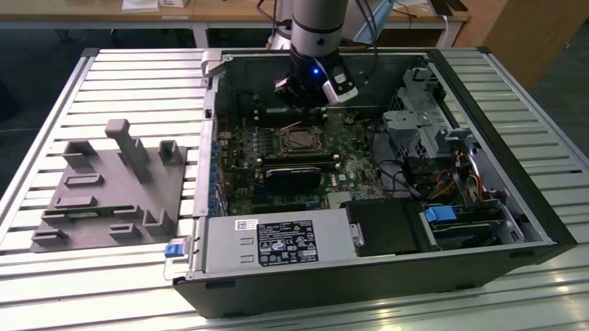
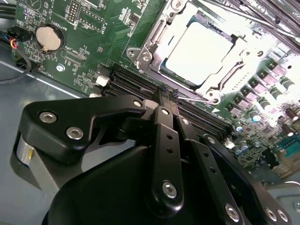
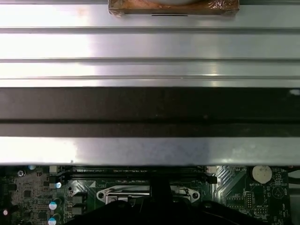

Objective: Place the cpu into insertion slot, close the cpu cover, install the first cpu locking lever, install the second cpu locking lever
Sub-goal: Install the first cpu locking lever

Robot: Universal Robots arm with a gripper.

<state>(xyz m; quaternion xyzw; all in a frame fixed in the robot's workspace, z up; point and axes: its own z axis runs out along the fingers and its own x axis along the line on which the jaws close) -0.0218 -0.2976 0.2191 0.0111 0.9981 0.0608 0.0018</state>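
The cpu [image 2: 199, 51] lies flat in the insertion slot [image 1: 299, 141], its pale face lit bright. The grey cpu cover [image 2: 154, 37] is down around it as a frame. A thin wire locking lever [image 2: 194, 99] runs along the socket edge nearest the gripper. My gripper [image 2: 164, 96] hangs over the board at the far side of the socket, its black fingers [image 2: 165, 140] pressed together, the tips right at that lever. I cannot tell whether the tips clasp the lever or only touch it. In the first wrist view the gripper [image 3: 159, 185] stands beside a lever bar [image 3: 129, 191].
The open computer case [image 1: 212, 138] lies on a slatted table. A power supply [image 1: 276, 245] is at the near side and a drive cage [image 1: 423, 131] at the exterior view's right. Memory slots [image 2: 136, 86] lie beside the socket. A grey fixture [image 1: 110, 183] sits outside the case.
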